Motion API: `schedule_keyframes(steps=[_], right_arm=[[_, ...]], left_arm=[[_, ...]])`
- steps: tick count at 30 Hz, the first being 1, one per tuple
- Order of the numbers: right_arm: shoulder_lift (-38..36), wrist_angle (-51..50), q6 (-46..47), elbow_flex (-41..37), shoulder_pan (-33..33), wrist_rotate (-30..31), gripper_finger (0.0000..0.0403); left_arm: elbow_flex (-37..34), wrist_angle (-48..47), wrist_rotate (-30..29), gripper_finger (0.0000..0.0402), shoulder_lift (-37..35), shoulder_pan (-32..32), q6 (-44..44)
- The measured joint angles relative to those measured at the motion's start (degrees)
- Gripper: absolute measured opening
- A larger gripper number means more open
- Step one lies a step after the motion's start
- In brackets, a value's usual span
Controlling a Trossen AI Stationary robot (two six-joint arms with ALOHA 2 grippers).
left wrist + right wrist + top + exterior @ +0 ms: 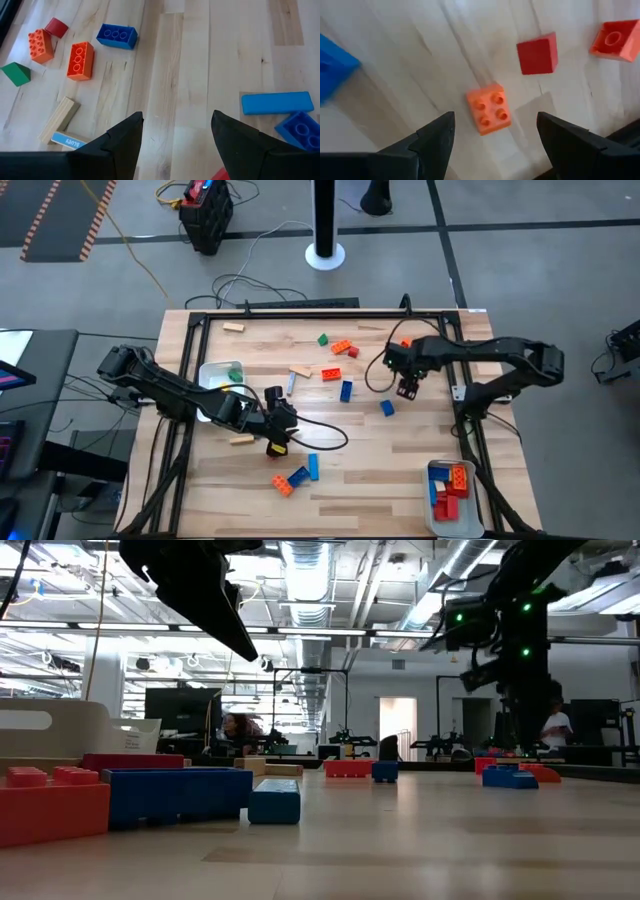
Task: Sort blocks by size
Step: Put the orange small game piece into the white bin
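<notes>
Small blocks lie scattered flat on the wooden table (400,450). My left gripper (277,423) (175,145) hovers open and empty left of centre, over bare wood. A blue bar (276,102) and a blue brick (300,129) lie to one side of it, a tan bar (59,118) to the other. My right gripper (408,386) (495,140) is open and empty above the table at the centre right. An orange four-stud brick (488,109) lies on the wood ahead of its fingers, untouched, with a red cube (537,53) beyond.
A white tray (208,370) at the left holds a green block (235,372). A white tray (436,510) at the near right holds red, orange and blue blocks. More blocks lie at the far centre (342,347) and near centre (300,475). A cable (330,430) loops across the table.
</notes>
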Motion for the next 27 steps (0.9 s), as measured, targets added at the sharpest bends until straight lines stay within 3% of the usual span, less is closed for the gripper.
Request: schedule_keyframes(steps=[13, 18, 23, 27], right_arm=[[8.37, 4.69, -9.31, -2.97, -4.63, -1.73, 0.0297], [10.21, 7.02, -12.32, -2.94, -4.61, -1.78, 0.0251], [10.60, 6.74, -12.06, -2.85, -4.38, -1.94, 0.0158], [6.96, 5.06, -9.51, -2.84, -2.92, -1.51, 0.0159]], left_arm=[[-0.02, -2.48, 0.00, 0.0229, 0.00, -0.02, -1.66], [-0.02, -2.95, 0.02, 0.0229, 0.00, -0.02, -2.24], [-0.02, -3.90, 0.01, 0.0229, 0.00, -0.11, -2.47], [-0.02, -3.97, -1.52, 0.0229, 0.00, -0.11, -2.49]])
